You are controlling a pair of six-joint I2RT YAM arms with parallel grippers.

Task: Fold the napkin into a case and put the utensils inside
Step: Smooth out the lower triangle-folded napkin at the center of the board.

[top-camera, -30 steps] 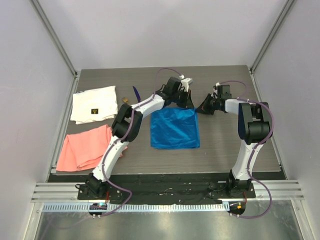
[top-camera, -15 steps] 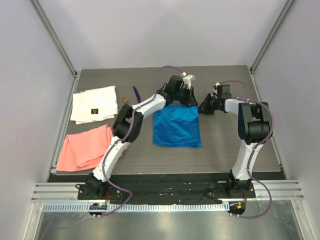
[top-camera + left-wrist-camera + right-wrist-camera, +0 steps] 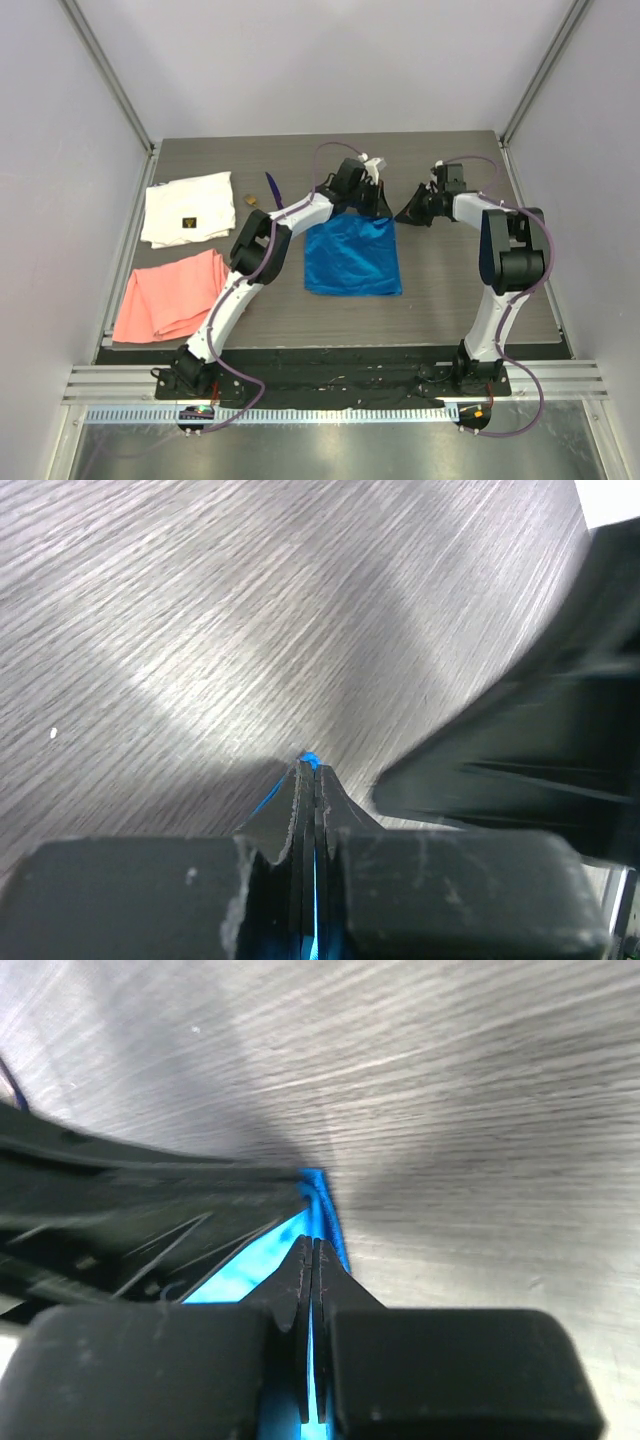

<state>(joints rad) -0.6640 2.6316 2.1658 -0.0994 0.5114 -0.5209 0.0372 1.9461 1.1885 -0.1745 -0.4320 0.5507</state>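
fingers (image 3: 282, 825) pinch napkin (image 3: 352, 258) corner (cloth mostly hidden)

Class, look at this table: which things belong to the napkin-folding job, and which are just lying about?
Job in hand:
napkin
purple utensil
tan-ended utensil
left pincer, shut on the napkin's far edge, and right pincer, shut just beside it

Lying about:
white cloth
pink cloth

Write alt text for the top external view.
The left gripper pinches the far edge of a blue napkin lying on the table, the right gripper just beside it. A white cloth and pink cloth lie at left, a purple utensil nearby.
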